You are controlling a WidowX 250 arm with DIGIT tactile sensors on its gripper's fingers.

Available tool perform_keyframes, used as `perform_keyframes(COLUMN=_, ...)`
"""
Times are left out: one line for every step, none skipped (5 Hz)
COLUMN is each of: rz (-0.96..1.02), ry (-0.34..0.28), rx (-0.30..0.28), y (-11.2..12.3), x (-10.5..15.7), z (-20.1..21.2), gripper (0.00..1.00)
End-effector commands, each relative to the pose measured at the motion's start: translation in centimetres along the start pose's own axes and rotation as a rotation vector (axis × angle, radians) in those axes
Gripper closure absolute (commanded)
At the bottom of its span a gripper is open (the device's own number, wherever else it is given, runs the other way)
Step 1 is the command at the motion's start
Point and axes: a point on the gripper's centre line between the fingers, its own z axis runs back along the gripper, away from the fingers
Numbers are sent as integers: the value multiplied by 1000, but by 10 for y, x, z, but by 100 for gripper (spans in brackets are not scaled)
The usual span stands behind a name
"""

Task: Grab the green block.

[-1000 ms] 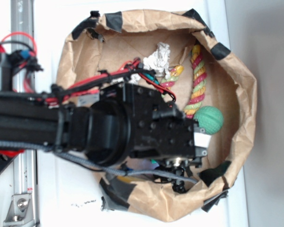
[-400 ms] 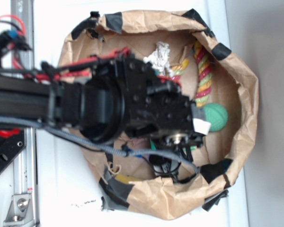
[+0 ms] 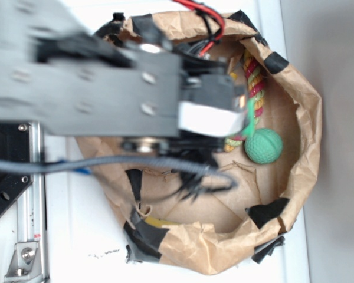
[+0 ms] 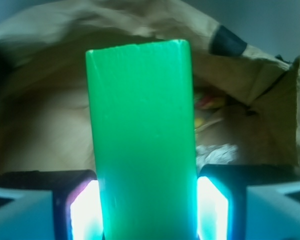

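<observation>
The green block (image 4: 142,130) fills the middle of the wrist view, long and flat, standing up between the two lit pads (image 4: 84,212). My gripper (image 4: 146,210) is shut on its lower end. From the exterior view the arm is large and blurred above the brown paper bag (image 3: 307,118). My gripper (image 3: 243,121) shows only at the arm's right end, with a thin green edge of the block (image 3: 249,118) sticking out just above the round green ball (image 3: 263,145).
The red-yellow-green rope (image 3: 255,82) lies along the bag's upper right wall, next to the ball. Black tape patches (image 3: 265,213) mark the bag's rim. Crumpled foil (image 4: 215,152) and the rope (image 4: 207,102) show behind the block. A grey cable (image 3: 135,162) loops under the arm.
The arm has risen toward the camera and shifted up in the frame, now large and blurred. The block has come up off the bag floor in the gripper. The ball stays put.
</observation>
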Motion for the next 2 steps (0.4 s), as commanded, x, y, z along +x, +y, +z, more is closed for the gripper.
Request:
perform_keyframes(rz=-8, ry=10, rx=-3, y=-8, x=6, z=30, gripper=100)
perform_keyframes(rz=36, ry=48, rx=82, y=-5, x=4, z=27, gripper=100)
